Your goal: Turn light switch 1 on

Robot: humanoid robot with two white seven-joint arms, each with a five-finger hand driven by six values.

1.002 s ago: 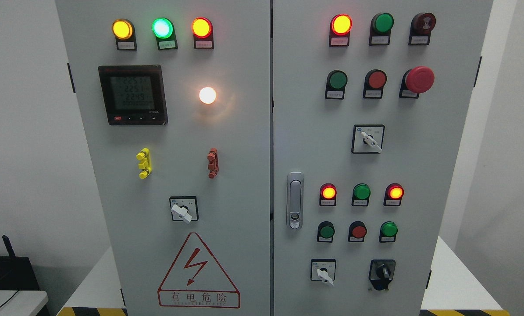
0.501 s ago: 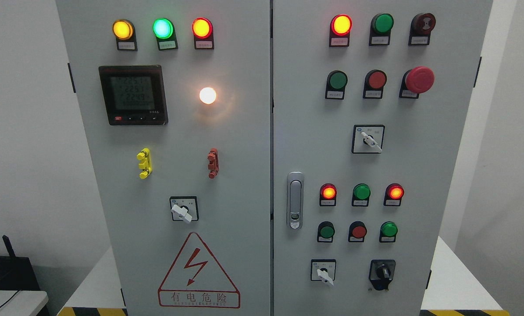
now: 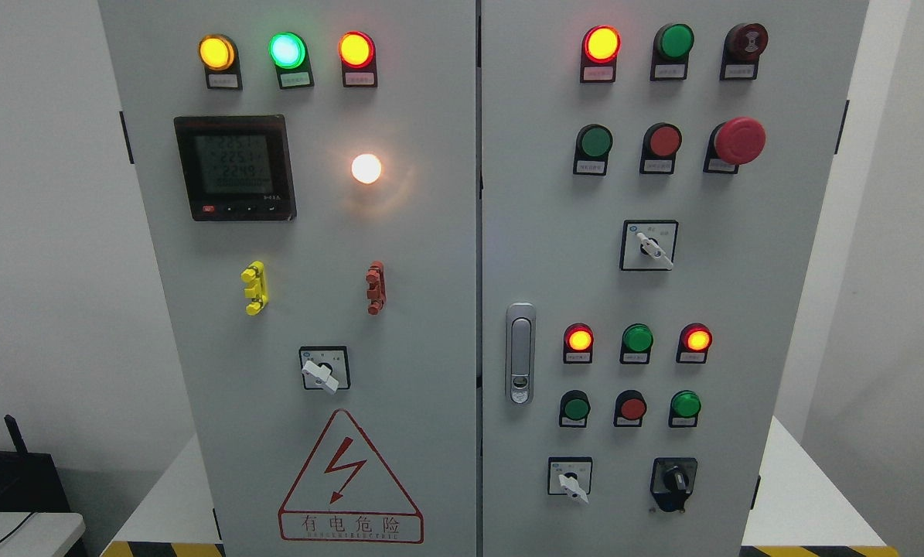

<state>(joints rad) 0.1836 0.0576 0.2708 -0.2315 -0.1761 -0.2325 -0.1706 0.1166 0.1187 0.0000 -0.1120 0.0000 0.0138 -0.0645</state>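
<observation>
Nothing had moved since a moment before; only the small numbers on the black meter [image 3: 235,168] in the upper left had changed. No robot hand showed in the head view, so I cannot tell if they were wide or closed. The big grey cabinet [image 3: 431,309] filled the frame. A white lamp [image 3: 366,168] glowed near the middle of its left door. Lower on that door sat a white turn switch [image 3: 323,369], its knob pointing down and to the right.

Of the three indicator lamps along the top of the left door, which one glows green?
The middle lamp; its neighbours glow amber and red.
</observation>
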